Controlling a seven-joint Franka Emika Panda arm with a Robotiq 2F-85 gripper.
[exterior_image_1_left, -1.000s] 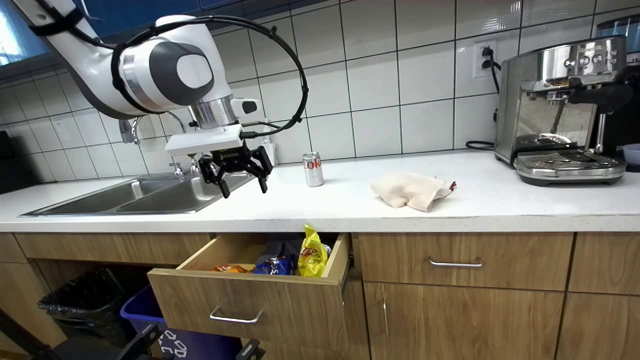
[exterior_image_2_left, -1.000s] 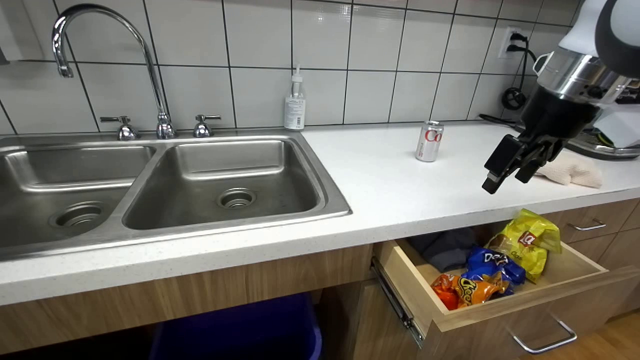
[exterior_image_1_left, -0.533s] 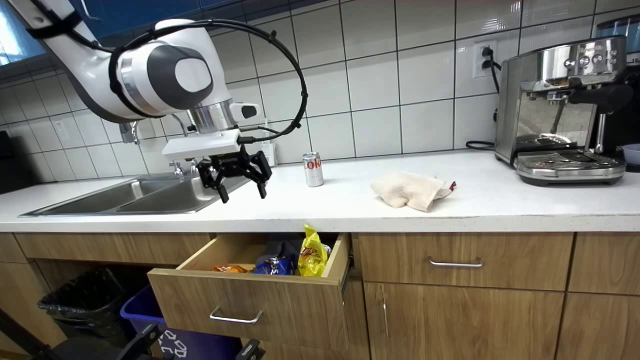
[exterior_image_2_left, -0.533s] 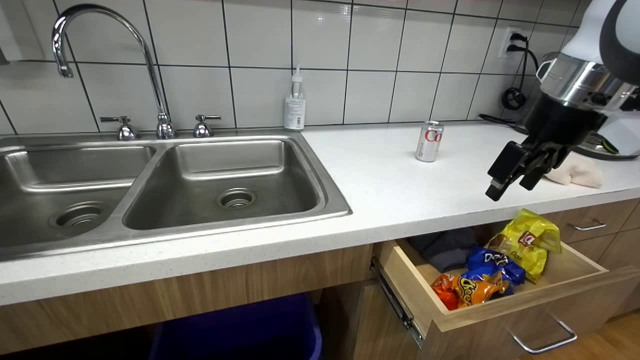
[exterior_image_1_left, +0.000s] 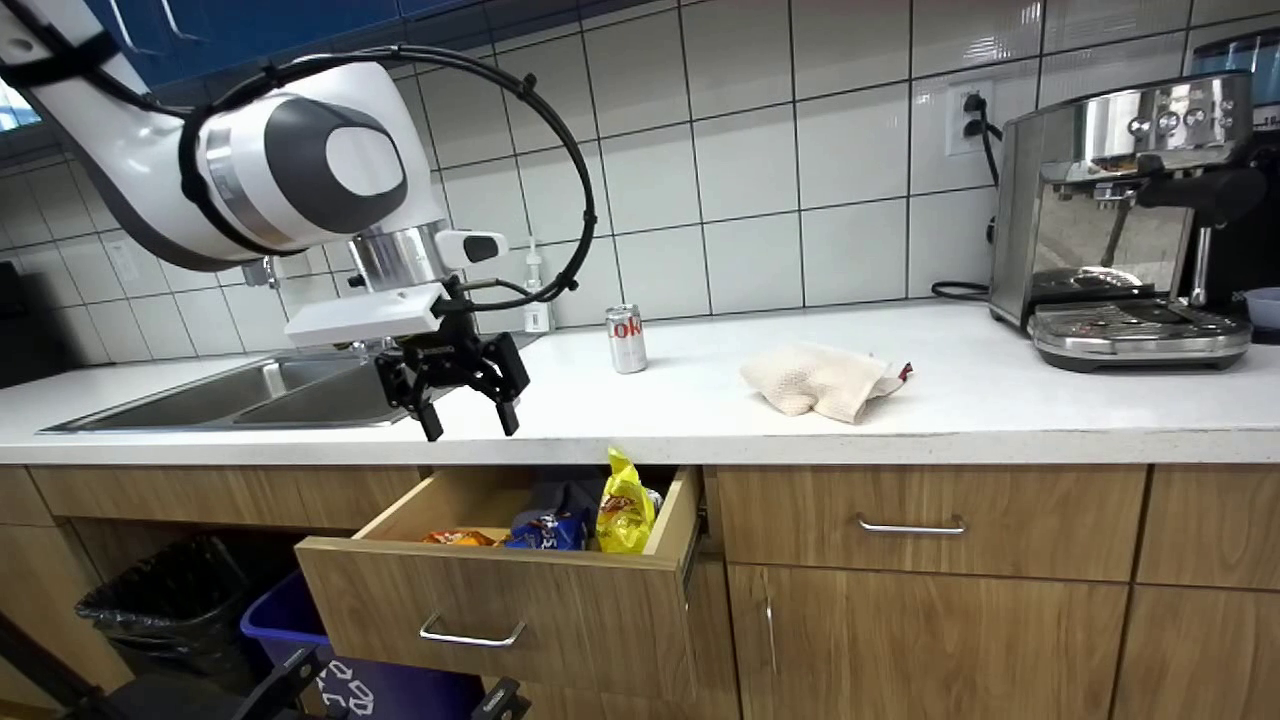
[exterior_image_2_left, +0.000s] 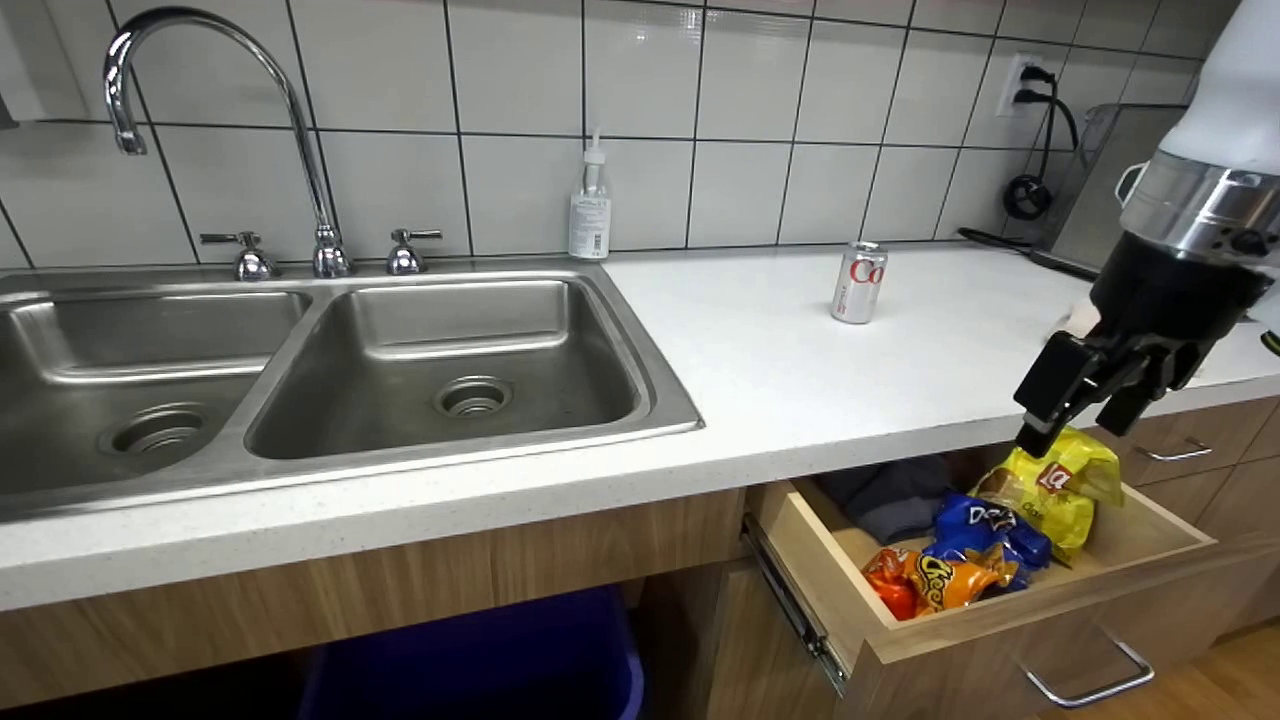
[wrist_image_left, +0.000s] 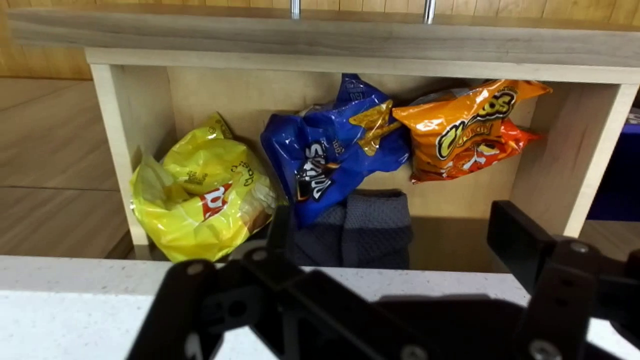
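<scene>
My gripper (exterior_image_1_left: 471, 433) hangs open with nothing between its fingers, in front of the counter's edge and above the pulled-out wooden drawer (exterior_image_1_left: 490, 605). In the wrist view a yellow chip bag (wrist_image_left: 200, 225) lies at the left of the drawer, partly behind one of the fingers (wrist_image_left: 280, 225). Beside it sits a blue Doritos bag (wrist_image_left: 345, 145), and an orange Cheetos bag (wrist_image_left: 460, 132) rests at the right. Folded dark grey cloth (wrist_image_left: 377, 230) shows between the fingers, farther down and partly hidden by the counter edge. No bag is visibly touched.
A silver Coke can (exterior_image_2_left: 859, 283) and a cream cloth (exterior_image_1_left: 820, 380) are on the white counter (exterior_image_1_left: 690, 400). The double sink (exterior_image_2_left: 665, 400) has a soap bottle (exterior_image_2_left: 590, 218) behind it. An espresso machine (exterior_image_1_left: 1120, 230) stands far along, and a blue bin (exterior_image_1_left: 400, 690) is below.
The gripper has come down, staying open. It has shifted slightly left in an exterior view and rightward in the opposite view. Drawer, bags and can have not moved.
</scene>
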